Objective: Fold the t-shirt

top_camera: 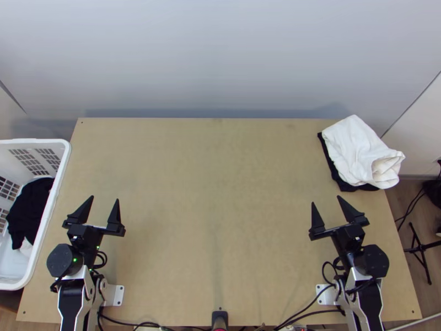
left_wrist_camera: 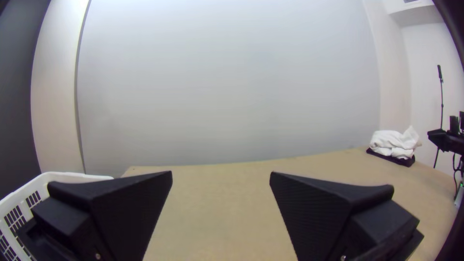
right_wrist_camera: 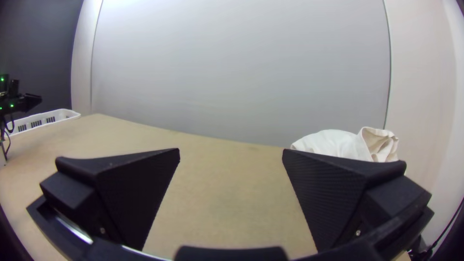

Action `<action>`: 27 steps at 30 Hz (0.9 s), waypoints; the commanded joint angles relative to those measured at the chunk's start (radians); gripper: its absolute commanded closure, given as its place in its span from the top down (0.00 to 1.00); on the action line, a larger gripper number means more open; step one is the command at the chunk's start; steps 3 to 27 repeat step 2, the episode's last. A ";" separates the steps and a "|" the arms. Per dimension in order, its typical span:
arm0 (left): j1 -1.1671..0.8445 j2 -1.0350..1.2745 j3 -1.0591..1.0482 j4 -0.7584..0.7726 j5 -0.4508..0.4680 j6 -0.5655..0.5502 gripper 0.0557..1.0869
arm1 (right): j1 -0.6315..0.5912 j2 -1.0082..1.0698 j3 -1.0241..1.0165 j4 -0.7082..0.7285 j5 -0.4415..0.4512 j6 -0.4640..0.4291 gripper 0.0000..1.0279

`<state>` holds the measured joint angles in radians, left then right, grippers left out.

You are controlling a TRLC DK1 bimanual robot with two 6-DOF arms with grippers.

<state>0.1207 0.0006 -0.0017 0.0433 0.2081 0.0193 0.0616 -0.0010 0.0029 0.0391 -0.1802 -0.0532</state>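
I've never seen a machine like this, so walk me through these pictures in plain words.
You are looking at two robot arms mounted at the near edge of a light wooden table. The top view looks steeply down from above that edge. Each wrist view comes from a camera on one arm, looking out past its own black fingers.

Each arm ends in a grasping tool: the left tool and the right tool. Both stand open, and neither holds anything.

At the table's far right corner, a loosely bundled white cloth lies on a black cloth. At the left edge stands a white laundry basket with dark fabric inside.
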 commanded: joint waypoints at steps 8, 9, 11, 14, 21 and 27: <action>0.000 -0.001 0.000 -0.005 0.002 0.001 0.95 | 0.000 0.001 0.000 -0.001 -0.001 0.001 0.96; 0.000 -0.001 0.000 -0.005 0.002 0.001 0.95 | 0.000 0.001 0.000 -0.001 -0.001 0.001 0.96; 0.000 -0.001 0.000 -0.005 0.002 0.001 0.95 | 0.000 0.001 0.000 -0.001 -0.001 0.001 0.96; 0.000 -0.001 0.000 -0.005 0.002 0.001 0.95 | 0.000 0.001 0.000 -0.001 -0.001 0.001 0.96; 0.000 -0.001 0.000 -0.005 0.002 0.001 0.95 | 0.000 0.001 0.000 -0.001 -0.001 0.001 0.96; 0.000 -0.001 0.000 -0.005 0.002 0.001 0.95 | 0.000 0.001 0.000 -0.001 -0.001 0.001 0.96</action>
